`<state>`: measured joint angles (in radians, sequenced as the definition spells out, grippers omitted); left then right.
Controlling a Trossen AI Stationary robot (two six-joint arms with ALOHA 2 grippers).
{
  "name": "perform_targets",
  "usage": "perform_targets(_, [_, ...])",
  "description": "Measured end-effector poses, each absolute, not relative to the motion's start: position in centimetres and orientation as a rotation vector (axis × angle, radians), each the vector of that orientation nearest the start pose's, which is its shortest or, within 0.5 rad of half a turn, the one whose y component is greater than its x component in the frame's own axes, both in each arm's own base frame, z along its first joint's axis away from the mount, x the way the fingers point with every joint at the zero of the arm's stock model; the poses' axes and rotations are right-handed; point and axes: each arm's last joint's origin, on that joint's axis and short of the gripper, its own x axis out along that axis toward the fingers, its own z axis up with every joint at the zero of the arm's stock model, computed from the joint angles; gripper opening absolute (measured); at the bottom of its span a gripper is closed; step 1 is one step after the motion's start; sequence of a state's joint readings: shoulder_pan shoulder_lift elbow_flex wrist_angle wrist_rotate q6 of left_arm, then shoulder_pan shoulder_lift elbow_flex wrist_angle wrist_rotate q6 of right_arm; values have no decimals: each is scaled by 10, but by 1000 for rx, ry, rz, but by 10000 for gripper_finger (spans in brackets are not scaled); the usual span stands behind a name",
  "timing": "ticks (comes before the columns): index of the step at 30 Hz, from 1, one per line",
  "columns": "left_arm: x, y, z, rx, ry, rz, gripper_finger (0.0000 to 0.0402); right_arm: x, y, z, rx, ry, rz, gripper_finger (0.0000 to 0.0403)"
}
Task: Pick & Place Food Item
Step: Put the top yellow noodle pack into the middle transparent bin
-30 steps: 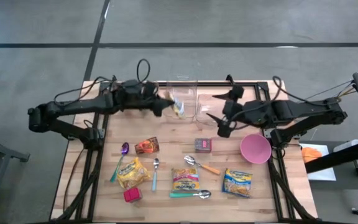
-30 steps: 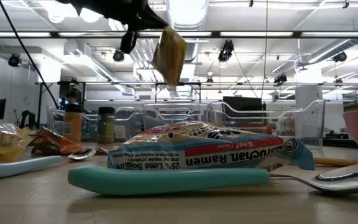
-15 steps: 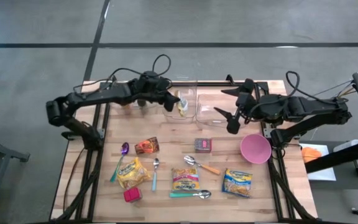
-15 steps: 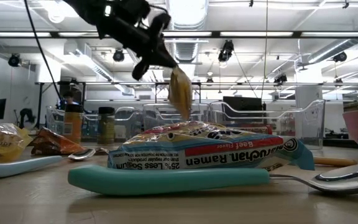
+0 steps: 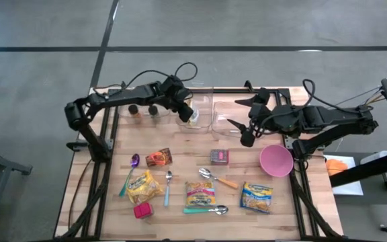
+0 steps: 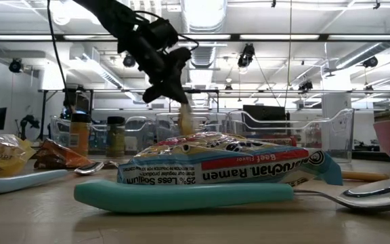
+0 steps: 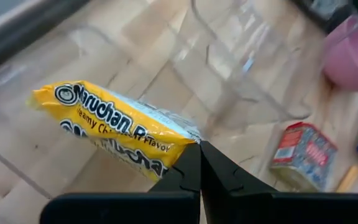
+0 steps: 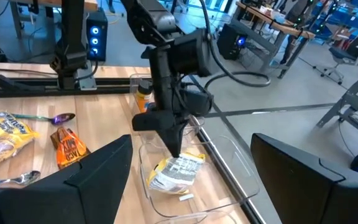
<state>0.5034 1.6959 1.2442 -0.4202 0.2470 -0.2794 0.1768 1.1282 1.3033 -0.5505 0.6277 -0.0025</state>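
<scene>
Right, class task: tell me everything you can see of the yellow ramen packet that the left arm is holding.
The yellow ramen packet is a soft, shiny plastic pouch with dark Maruchan lettering and a pale back. The left tool is shut on one sealed edge, so the packet hangs down from it inside a clear plastic bin at the table's far side. Whether it touches the bin's floor cannot be told.

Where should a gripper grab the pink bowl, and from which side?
Pinch the rim of the pink bowl from straight above, one finger inside and one outside. It sits upright with its mouth open, and its wall looks too wide to span whole.
</scene>
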Motion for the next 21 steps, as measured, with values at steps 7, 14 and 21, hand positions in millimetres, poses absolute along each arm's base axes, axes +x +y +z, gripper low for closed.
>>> perform_targets(7, [311,166,228,-571,910,399,0,222,22,411,-150,349,-444,324])
perform_targets(14, [307,164,225,-566,968,417,0,222,22,410,-151,350,-444,324])
perform_targets(21, [307,163,225,-568,974,416,0,222,22,410,-150,350,-444,324])
